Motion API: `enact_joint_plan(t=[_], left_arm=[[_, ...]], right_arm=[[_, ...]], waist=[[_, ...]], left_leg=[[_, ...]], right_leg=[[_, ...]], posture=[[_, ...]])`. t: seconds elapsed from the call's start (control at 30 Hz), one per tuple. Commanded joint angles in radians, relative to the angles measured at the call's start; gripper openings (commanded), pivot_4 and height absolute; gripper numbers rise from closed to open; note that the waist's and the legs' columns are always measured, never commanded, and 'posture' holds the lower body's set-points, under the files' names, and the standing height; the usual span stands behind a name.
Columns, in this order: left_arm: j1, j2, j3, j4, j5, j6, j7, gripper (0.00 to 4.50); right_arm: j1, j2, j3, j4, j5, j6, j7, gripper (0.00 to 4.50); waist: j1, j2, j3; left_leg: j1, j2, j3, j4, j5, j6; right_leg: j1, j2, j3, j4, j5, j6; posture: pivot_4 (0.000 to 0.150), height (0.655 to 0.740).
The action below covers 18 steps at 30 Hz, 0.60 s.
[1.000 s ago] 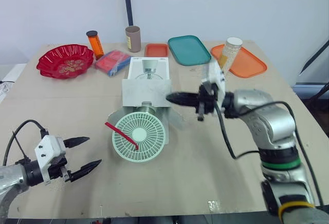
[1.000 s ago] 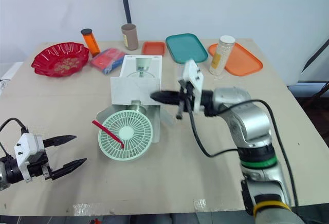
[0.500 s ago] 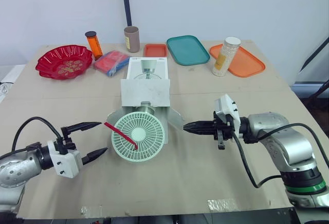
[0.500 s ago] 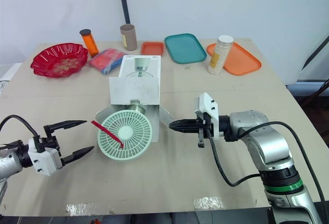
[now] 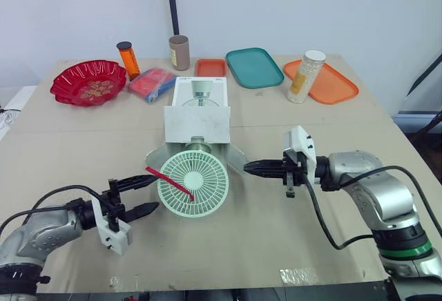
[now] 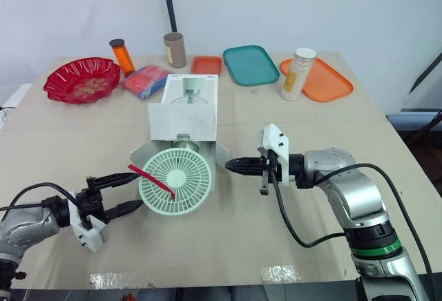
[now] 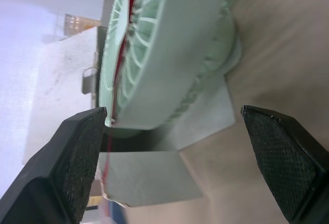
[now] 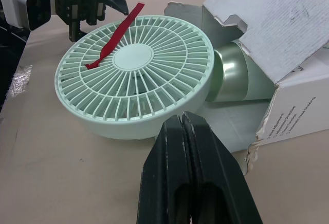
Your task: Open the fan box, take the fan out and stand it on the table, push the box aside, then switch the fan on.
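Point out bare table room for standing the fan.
Bare: the table between the fan and the near edge, and between the box and the orange tray. Crowded: the back edge, from red bowl to teal tray.

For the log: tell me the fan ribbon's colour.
The ribbon is red, clearest in the right wrist view.

- Counter (image 5: 69, 149): pale board top.
- Fan box (image 5: 197, 118): white, flaps open, lying just beyond both grippers.
- Fan (image 5: 193, 183): pale green, half out of the box mouth, between left gripper (image 5: 155, 192) and right gripper (image 5: 247, 168).
- Red bowl (image 5: 88, 82), orange bottle (image 5: 126, 59), red-and-blue packet (image 5: 152, 83): well beyond the left gripper.
- Cardboard tube (image 5: 179, 52), small orange tray (image 5: 210, 67), teal tray (image 5: 253, 66): far side, behind the box.
- Large orange tray (image 5: 337, 88): well beyond the right gripper.
- Tape patch (image 5: 292, 274): near edge, behind the right gripper.
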Motion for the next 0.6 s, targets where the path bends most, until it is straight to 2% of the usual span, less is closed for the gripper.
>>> enact_joint_plan(t=[0.03, 0.23, 0.43, 0.6], left_arm=[[-0.028, 0.010, 0.022, -0.062, 0.064, -0.030, 0.097, 4.46], [-0.060, 0.031, 0.011, -0.062, 0.238, -0.055, 0.239, 4.46], [-0.089, 0.041, -0.034, -0.044, 0.459, -0.036, 0.456, 4.46], [-0.097, 0.093, -0.131, -0.048, 0.635, 0.029, 0.705, 4.46]], right_arm=[[-0.010, 0.000, -0.007, -0.040, 0.008, -0.009, -0.012, 0.00], [-0.009, -0.003, -0.009, -0.042, 0.020, -0.006, -0.015, 0.00], [-0.001, -0.007, -0.020, -0.058, 0.040, -0.006, -0.002, 0.00], [0.030, -0.020, -0.042, -0.081, 0.078, -0.011, 0.023, 0.00]], waist=[[0.000, 0.000, 0.000], [0.000, 0.000, 0.000], [0.000, 0.000, 0.000], [0.001, 0.000, 0.000]], left_leg=[[0.000, 0.000, 0.000, 0.000, 0.000, 0.000], [0.000, 0.000, 0.000, 0.000, 0.000, 0.000], [0.000, 0.000, 0.000, 0.000, 0.000, 0.000], [0.000, 0.000, 0.000, 0.000, 0.000, 0.000]], right_leg=[[0.000, 0.000, 0.000, 0.000, 0.000, 0.000], [0.000, 0.000, 0.000, 0.001, 0.000, 0.000], [0.000, 0.000, 0.000, 0.001, 0.000, 0.000], [0.000, 0.000, 0.000, 0.002, 0.000, 0.000]], posture=[[0.150, 0.7400], [0.150, 0.7400], [0.150, 0.7400], [0.150, 0.7400]])
